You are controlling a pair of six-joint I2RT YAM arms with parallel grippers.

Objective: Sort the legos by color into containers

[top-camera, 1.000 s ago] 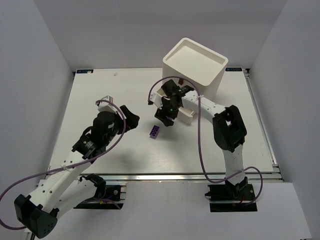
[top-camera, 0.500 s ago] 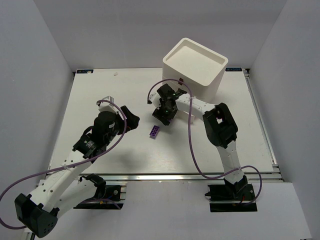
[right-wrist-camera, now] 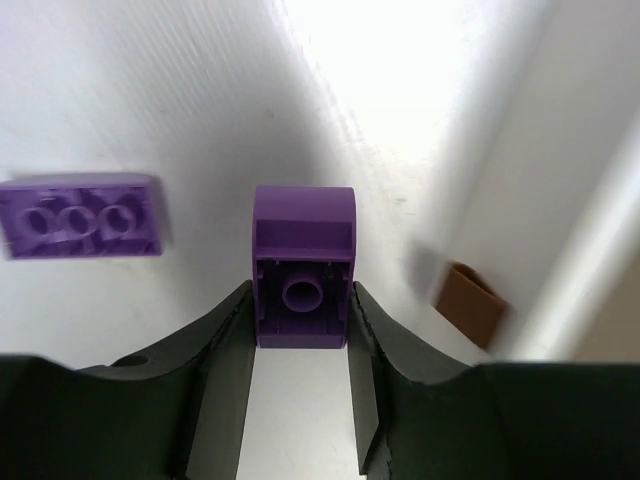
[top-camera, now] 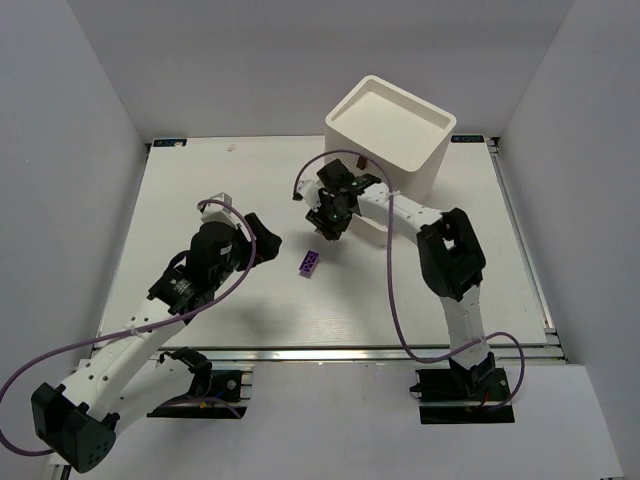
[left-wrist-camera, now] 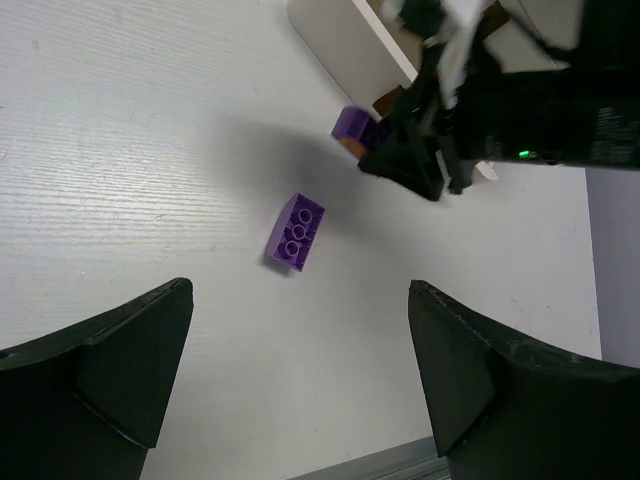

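Purple lego [right-wrist-camera: 303, 280] gripped by right jaws, arm bent leftward beside container [top-camera: 392, 135]; left jaws agape

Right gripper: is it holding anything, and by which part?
A small purple lego, pinched on its two opposite sides at the near end between the fingers of the right gripper.

Container [top-camera: 390, 135]: far-right part of table [top-camera: 200, 180]. Loose lego [top-camera: 309, 262]: mid-table, front-left of container. Second lego [right-wrist-camera: 303, 268]: between right gripper [top-camera: 326, 227] fingers, beside container.
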